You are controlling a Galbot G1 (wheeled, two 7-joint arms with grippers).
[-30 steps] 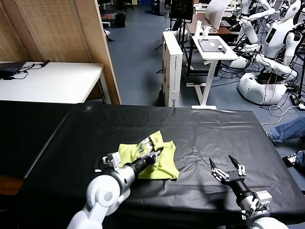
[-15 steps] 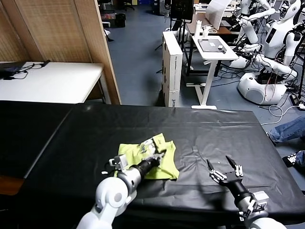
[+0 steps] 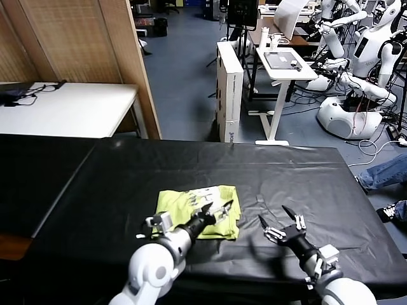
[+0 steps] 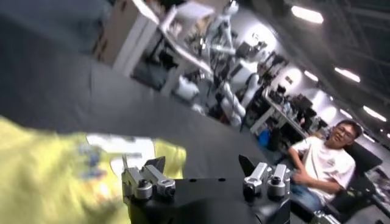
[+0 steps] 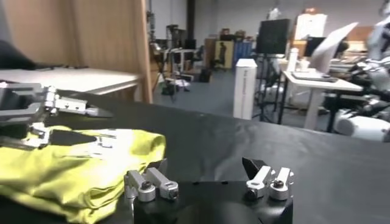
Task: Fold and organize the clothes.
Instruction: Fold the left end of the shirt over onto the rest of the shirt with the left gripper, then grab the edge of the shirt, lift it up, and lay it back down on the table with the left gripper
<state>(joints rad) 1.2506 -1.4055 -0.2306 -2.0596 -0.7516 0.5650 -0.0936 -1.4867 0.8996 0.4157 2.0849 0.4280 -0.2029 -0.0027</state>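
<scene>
Black-draped table (image 3: 331,178) (seemingly wrinkled) fronts cluttered lab

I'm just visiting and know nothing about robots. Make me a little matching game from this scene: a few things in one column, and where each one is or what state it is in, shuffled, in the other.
Things:
1. T-shirt
2. left gripper
3. right gripper
4. black table

Descriptions:
A. open, over bare black cloth, beside the shirt
B. carries the shirt
C. lime yellow-green, lying folded in a small bundle
D. open, at the shirt's edge nearest the other gripper

Pairs: 1-C, 2-D, 3-A, 4-B
</scene>
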